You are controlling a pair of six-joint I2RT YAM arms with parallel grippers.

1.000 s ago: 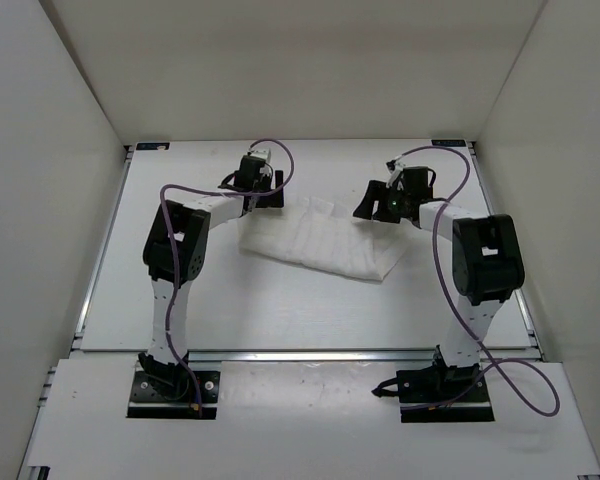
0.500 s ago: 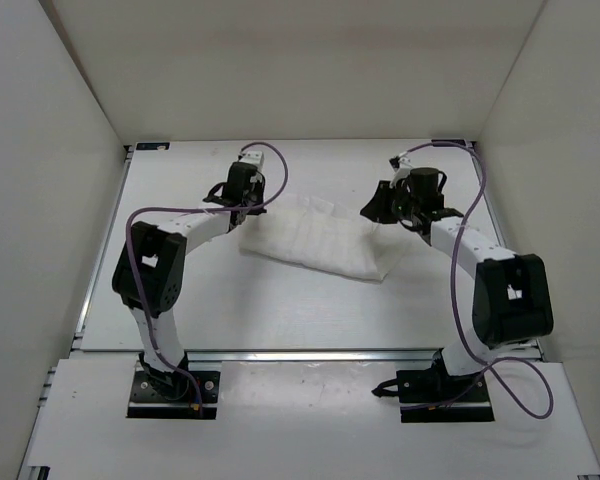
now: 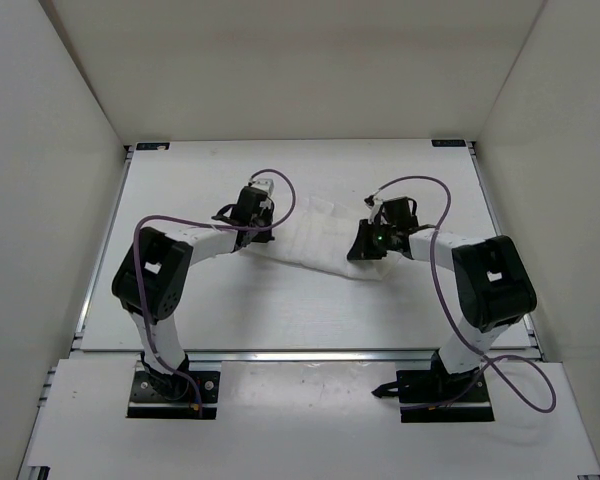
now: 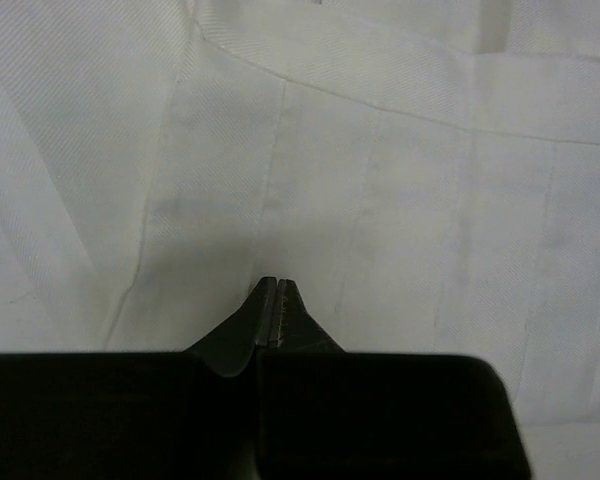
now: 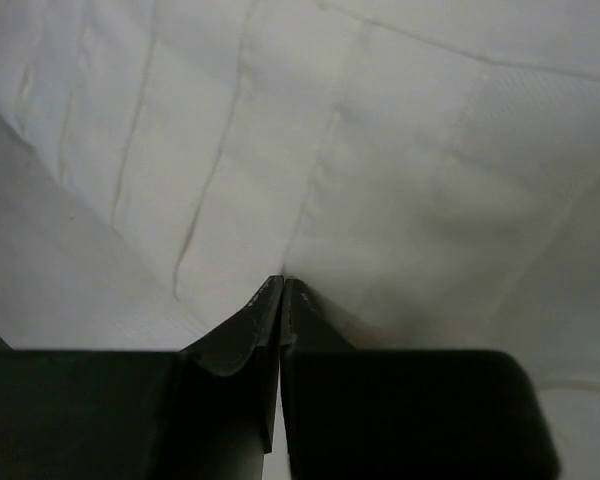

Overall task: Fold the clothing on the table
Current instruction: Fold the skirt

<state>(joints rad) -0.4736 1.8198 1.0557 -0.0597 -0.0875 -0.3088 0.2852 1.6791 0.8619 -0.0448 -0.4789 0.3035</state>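
White pleated fabric, one item: the clothing (image 3: 315, 238), lying flat at the centre of the top view, on the middle of the surface (image 3: 280, 315), between my two arms

Left pincer (image 3: 250, 230): at the left end of the clothing, clenched. In the left wrist view the tips (image 4: 278, 298) meet on the cloth (image 4: 380, 180), and a lengthwise crease runs up from them. I judge that a thin pinch of fabric is held

Right pincer (image 3: 365, 246): at the lower right end of the clothing, also clenched. In the right wrist view the tips (image 5: 281, 293) meet at the foot of a raised fold (image 5: 380, 150). I judge that this too is a grasp on the fabric

Step in hand: taking hold of both ends to start the first fold. No layer has been turned over yet

Next move calls for: opening both pincers again, with the garment still flat in place. The cloth is thin, so a shallow pinch may slip. An uneven lift would skew the pleats

Change from a second ago: both pincers then stood higher in the frame, by the far corners of the garment, with their jaws apart. They have since come down-frame and closed. The clothing now shows about as wide from left to right as before, with its ends hardly moved
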